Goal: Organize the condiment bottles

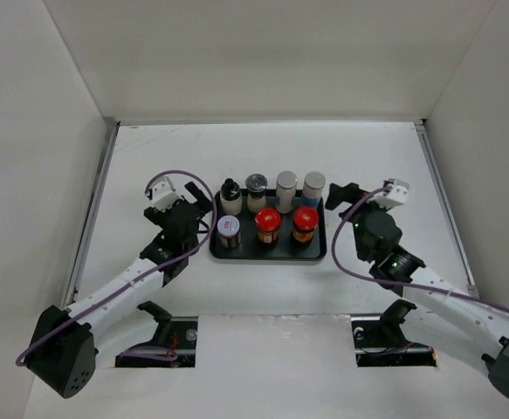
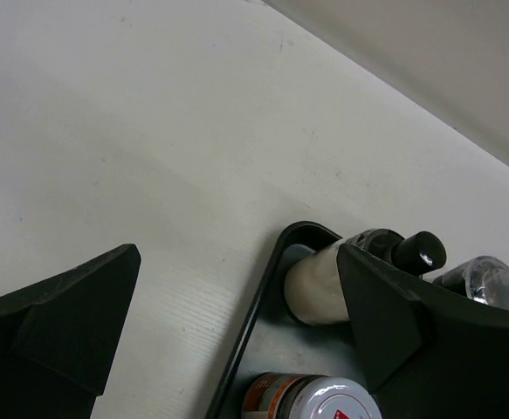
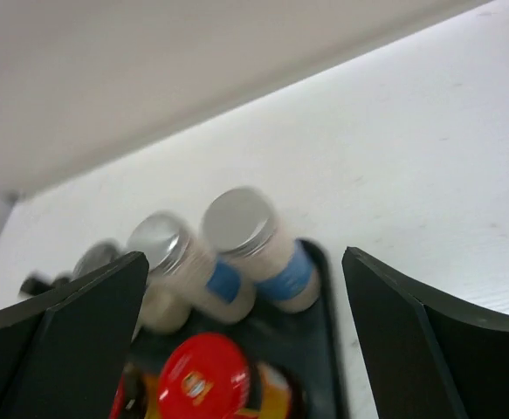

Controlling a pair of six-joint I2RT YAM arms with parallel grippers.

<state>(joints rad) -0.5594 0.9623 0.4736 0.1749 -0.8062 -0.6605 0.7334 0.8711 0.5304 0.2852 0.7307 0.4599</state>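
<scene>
My left gripper is wide open and holds nothing. Between its fingers I see bare table, the left rim of the black tray and parts of two jars. It hangs just beside that rim. The jar closest to it is the black-capped cream jar, which stands in the back left corner of the tray. My right gripper is also spread open and empty, and it hovers near the right edge of the tray.

From above I count seven jars, and all of them are upright on the tray, in two rows. The back row has the black-capped one, a dark-topped jar and two silver-capped pale jars. The front row has a white-capped jar and the two red-capped brown jars. The right wrist picture is blurred, so I cannot say with certainty if both silver-capped jars have a blue label or only one.

I judge that the placing step is finished, because no jar stands on the table outside the tray. What remains is probably only a check of the rows. For the next move both arms should lift up and away from the tray with the fingers apart. The left finger is very near the cream jar and could push it over if the arm moves sideways.
</scene>
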